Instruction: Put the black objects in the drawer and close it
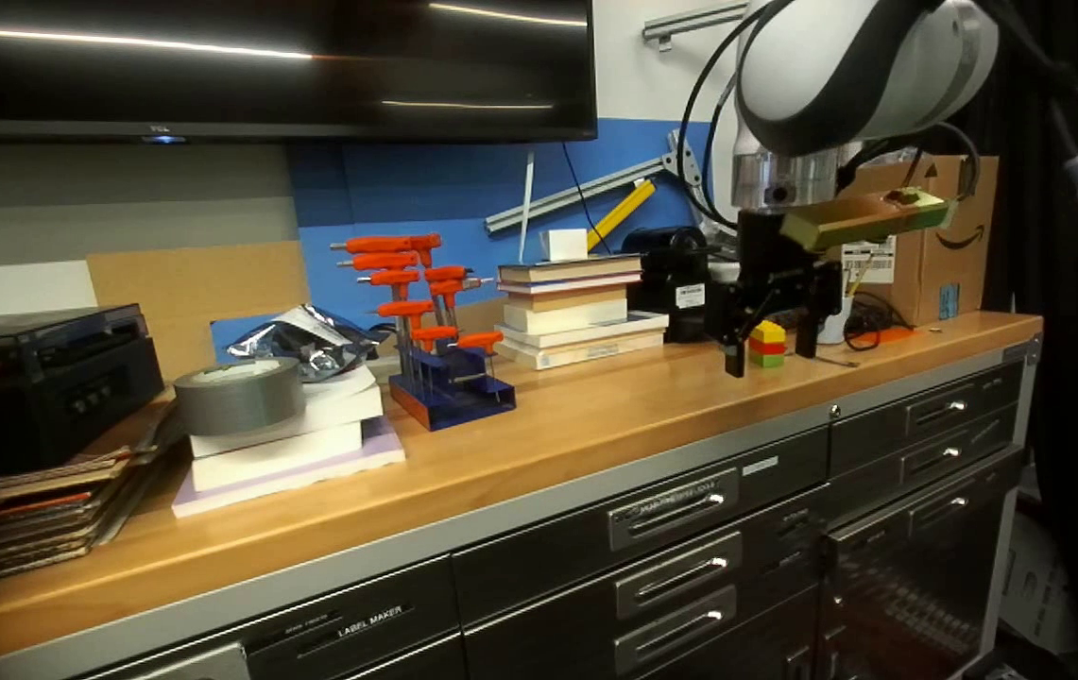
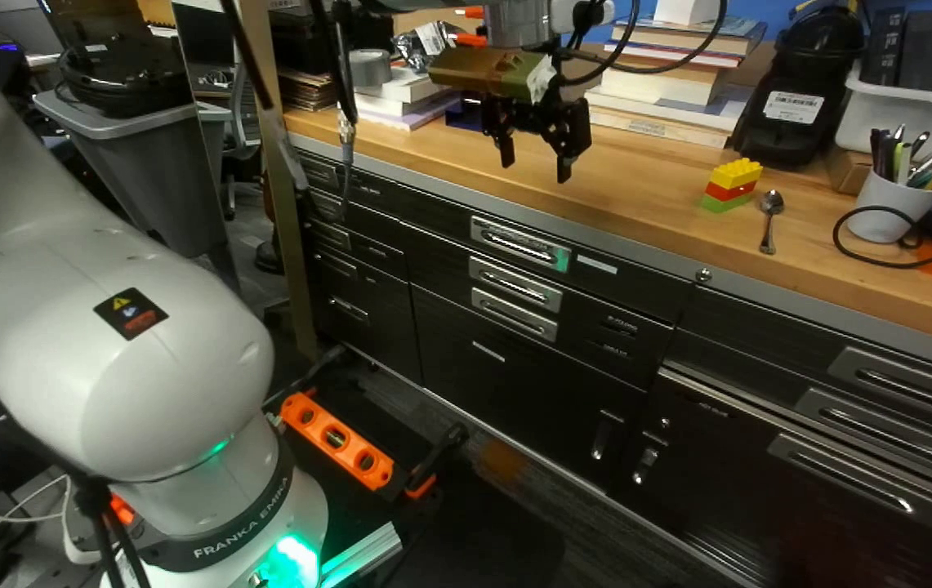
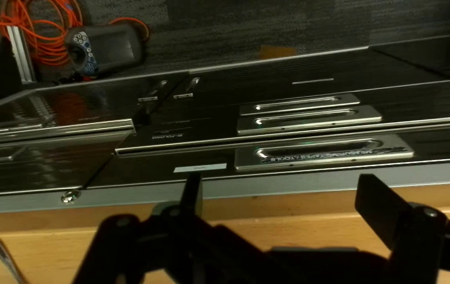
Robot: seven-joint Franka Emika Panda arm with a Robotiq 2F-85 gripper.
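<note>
No small black objects of the task show in these views; they are hidden or out of view. The drawer, wide, shallow and dark grey with a long bar handle, sits flush in the cabinet under the bench top. A measuring-tapes label marks its handle plate in the wrist view. My gripper hangs above the front part of the bench, pointing down, over the drawer's side of the cabinet. Its two black fingers stand wide apart in the wrist view, where the gripper has nothing between the fingertips.
On the bench stand a yellow, red and green block stack, a spoon and a pen cup. Further along are books, an orange-handled hex key stand, a tape roll and a big black device.
</note>
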